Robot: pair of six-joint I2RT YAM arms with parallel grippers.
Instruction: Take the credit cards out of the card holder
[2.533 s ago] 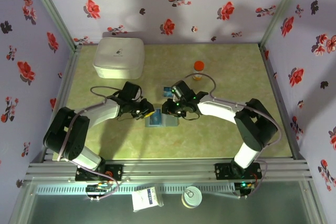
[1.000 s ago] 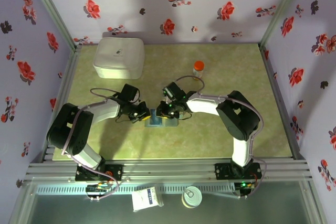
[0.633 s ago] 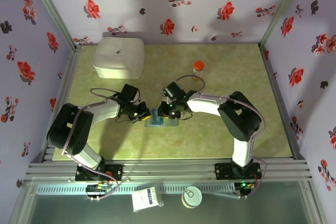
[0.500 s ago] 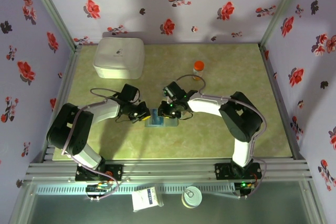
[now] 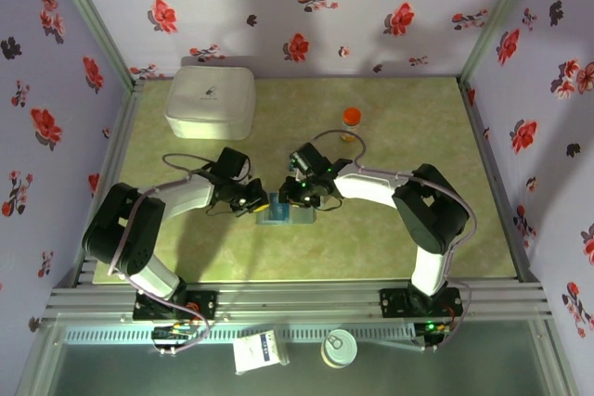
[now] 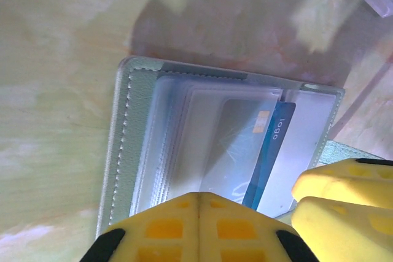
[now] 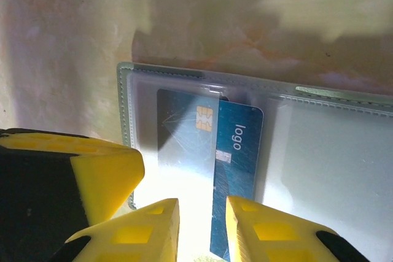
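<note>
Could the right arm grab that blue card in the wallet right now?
Probably yes. The right tool hovers right over the blue card, which pokes partly out of a clear sleeve in the card holder, nothing lying across it. The shut left tool sits at the holder's edge, beside the card.

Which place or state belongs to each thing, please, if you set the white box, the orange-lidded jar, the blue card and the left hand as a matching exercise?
Things:
1. white box
2. orange-lidded jar
3. blue card
4. left hand

Places or states:
A. shut
B. partly under a clear sleeve of the card holder
C. far left corner of the table
D. standing right of centre, towards the back

Pairs: 1-C, 2-D, 3-B, 4-A.
</note>
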